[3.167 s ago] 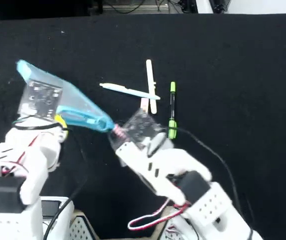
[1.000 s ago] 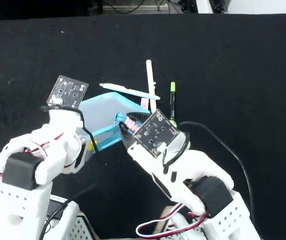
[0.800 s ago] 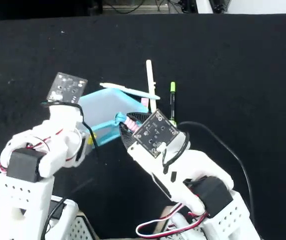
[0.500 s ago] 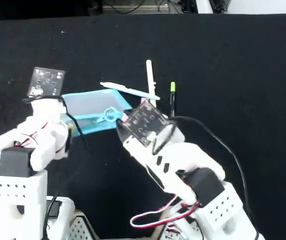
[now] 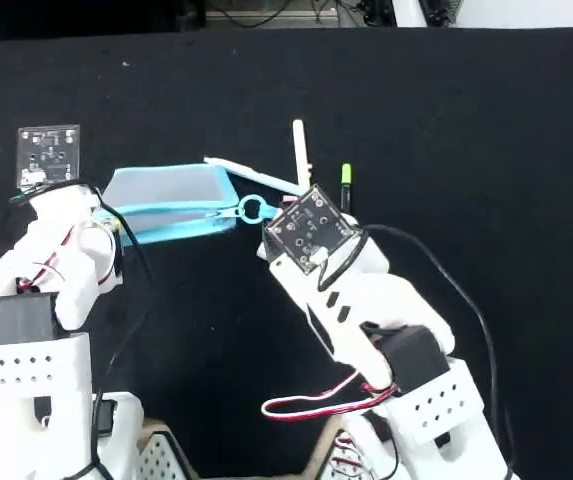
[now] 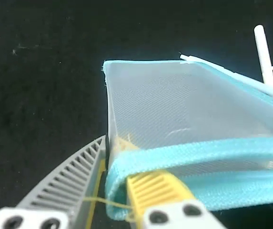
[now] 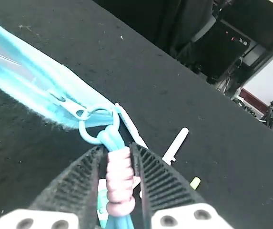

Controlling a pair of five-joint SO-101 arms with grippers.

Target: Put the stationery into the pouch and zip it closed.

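A translucent pouch (image 5: pixel 169 197) with blue trim lies stretched between the two arms. My left gripper (image 6: pixel 113 149) is shut on its end, yellow finger inside and grey finger outside; in the high view the left gripper (image 5: pixel 116 228) sits at the pouch's left end. My right gripper (image 7: pixel 116 149) is shut on the pink-wrapped zipper pull (image 7: pixel 119 174), tied to the blue ring (image 5: pixel 253 210). The slider (image 7: pixel 68 108) sits at the pouch end nearest that gripper. A white pen (image 5: pixel 301 157), a pale blue pen (image 5: pixel 261 178) and a green pen (image 5: pixel 346 180) lie on the cloth outside the pouch.
The table is covered in black cloth (image 5: pixel 466 150), with open room to the right and at the back. The right arm's wrist board (image 5: pixel 311 228) hangs over the near ends of the pens. Chairs and cables stand beyond the table's far edge (image 7: pixel 207 33).
The left arm has turned its gripper and lowered it a little, with the pouch's end still in it. The right gripper has drawn the zipper ring to the right.
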